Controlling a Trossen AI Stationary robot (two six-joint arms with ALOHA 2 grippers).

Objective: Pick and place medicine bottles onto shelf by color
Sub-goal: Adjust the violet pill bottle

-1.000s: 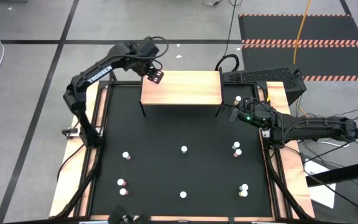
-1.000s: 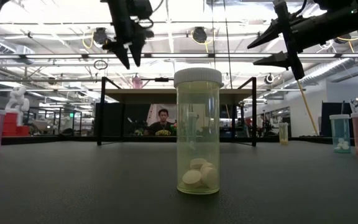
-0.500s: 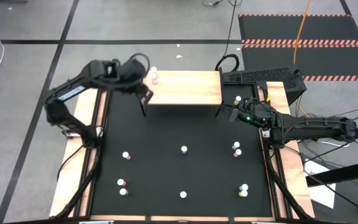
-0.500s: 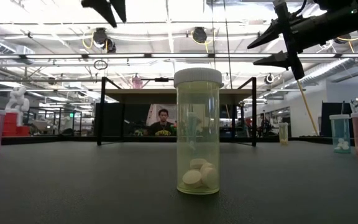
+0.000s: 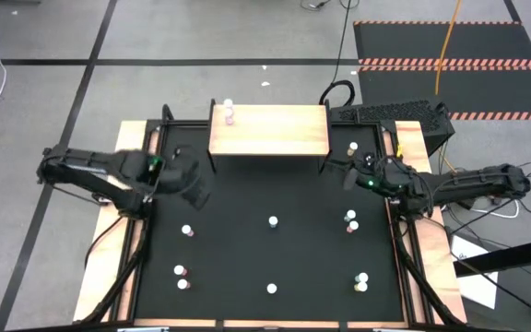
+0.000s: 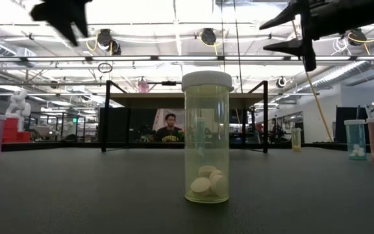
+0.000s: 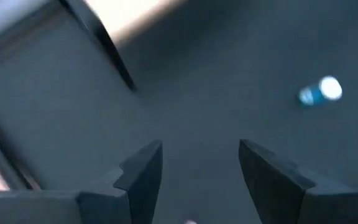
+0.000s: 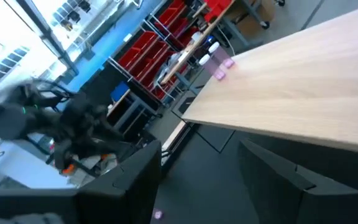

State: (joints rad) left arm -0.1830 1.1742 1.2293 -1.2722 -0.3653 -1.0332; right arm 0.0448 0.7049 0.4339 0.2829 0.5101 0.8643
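High view: shelf at the far edge of the black table; two pink bottles stand on its far left corner, the only ones placed, with roughly nine bottles left on the mat, among them one at centre and a pair at right. Left gripper hangs over the mat's left side, near the shelf's front left leg, well apart from any bottle; right gripper hovers just off the shelf's right end. Low view: yellow bottle upright in the foreground, tablets inside; both grippers high above the table. Left wrist view: fingers spread wide, empty; a pale blue bottle, blurred, possibly on its side, lies ahead. Right wrist view: fingers wide, empty; the two placed pink bottles stand at the board's far corner.
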